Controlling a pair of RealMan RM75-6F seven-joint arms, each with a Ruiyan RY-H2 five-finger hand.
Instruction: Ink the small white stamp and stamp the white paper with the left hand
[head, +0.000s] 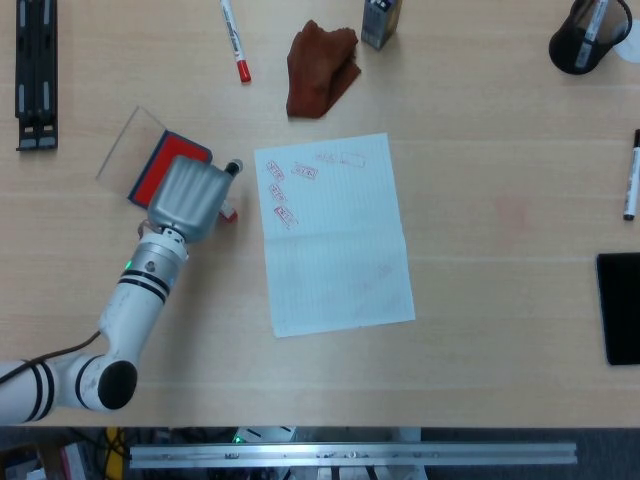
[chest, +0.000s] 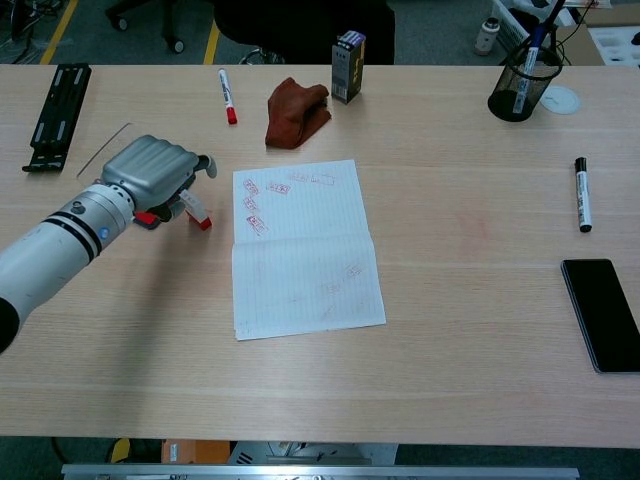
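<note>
Left hand (chest: 152, 177) is opening to let go of the small white stamp (chest: 196, 212), which stands upright, red face flat on the table. It sits between the red ink pad (head: 155, 167) and the white paper (head: 333, 234); pad is under and just left of the hand, paper to the right. Right hand out of view.

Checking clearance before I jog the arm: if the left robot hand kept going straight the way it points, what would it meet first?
Probably the top-left corner of the white paper, as the red ink pad lies under and behind the left robot hand; beyond the corner, the brown cloth. Height above the pad is unclear.
</note>
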